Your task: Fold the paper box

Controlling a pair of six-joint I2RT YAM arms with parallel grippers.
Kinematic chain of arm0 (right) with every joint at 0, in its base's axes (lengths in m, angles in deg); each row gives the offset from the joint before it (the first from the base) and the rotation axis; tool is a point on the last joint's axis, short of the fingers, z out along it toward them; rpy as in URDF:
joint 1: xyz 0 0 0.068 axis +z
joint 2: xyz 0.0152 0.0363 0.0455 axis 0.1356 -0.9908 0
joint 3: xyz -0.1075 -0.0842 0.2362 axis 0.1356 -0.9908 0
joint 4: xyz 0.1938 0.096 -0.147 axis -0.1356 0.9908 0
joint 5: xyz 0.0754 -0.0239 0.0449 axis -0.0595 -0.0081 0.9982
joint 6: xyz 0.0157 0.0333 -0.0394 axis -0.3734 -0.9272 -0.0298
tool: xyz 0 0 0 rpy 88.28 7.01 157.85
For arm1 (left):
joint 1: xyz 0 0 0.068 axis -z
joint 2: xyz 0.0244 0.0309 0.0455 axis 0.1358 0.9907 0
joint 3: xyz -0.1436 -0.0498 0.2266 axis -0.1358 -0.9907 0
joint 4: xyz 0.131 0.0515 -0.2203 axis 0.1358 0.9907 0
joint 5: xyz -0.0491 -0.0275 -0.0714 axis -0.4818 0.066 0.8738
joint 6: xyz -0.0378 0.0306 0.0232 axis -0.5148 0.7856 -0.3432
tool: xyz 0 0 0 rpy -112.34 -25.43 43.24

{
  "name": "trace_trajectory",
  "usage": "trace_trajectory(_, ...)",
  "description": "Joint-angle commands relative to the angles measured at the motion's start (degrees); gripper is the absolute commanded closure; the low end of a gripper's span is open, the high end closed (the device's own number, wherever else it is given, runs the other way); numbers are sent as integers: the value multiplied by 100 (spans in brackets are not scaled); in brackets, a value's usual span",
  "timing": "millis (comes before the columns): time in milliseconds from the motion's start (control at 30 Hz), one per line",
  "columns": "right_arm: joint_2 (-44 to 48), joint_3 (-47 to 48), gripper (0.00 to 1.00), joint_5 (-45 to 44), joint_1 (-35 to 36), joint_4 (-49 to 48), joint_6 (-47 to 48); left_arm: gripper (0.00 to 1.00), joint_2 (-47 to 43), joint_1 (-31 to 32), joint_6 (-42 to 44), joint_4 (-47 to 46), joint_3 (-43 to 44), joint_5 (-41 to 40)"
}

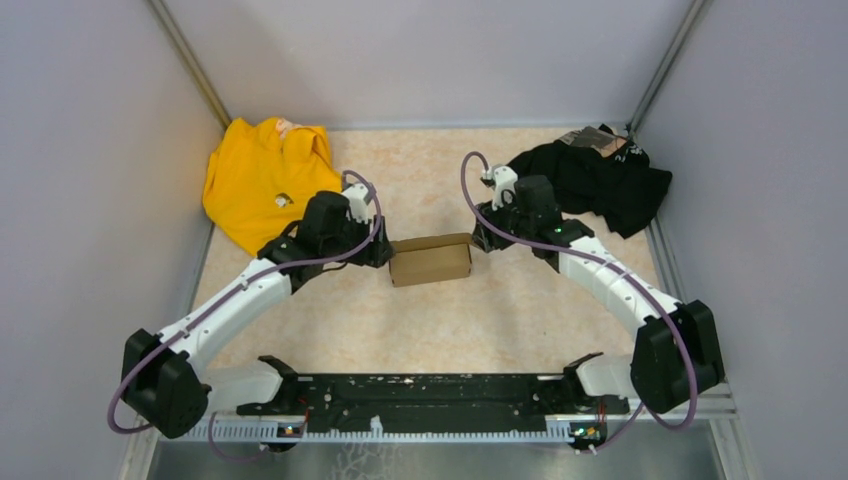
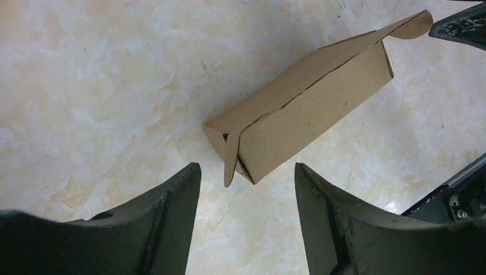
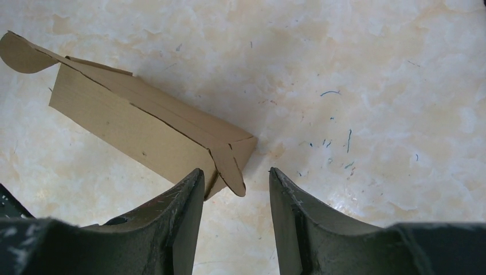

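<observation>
The paper box (image 1: 430,260) is a small plain brown carton lying on the marbled table between my two grippers. In the left wrist view the box (image 2: 309,109) lies on its side with a rounded tab sticking out at its near end and another at its far end. My left gripper (image 2: 246,172) is open and empty, just short of the box's near corner. In the right wrist view the box (image 3: 143,129) has a loose rounded end tab reaching between my fingers. My right gripper (image 3: 236,175) is open, its left finger at the box's end.
A yellow garment (image 1: 262,178) lies at the back left and a black garment (image 1: 600,180) at the back right. Grey walls close the table on three sides. The arm bases and a black rail (image 1: 430,400) run along the near edge.
</observation>
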Motion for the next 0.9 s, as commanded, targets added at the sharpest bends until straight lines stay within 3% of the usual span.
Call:
trace_trajectory(0, 11, 304, 55, 119, 95, -226, 94, 32, 41, 97, 111, 145, 173, -177)
trace_trajectory(867, -158, 416, 68, -213, 293, -64, 115, 50, 277, 148, 138, 166, 260, -261)
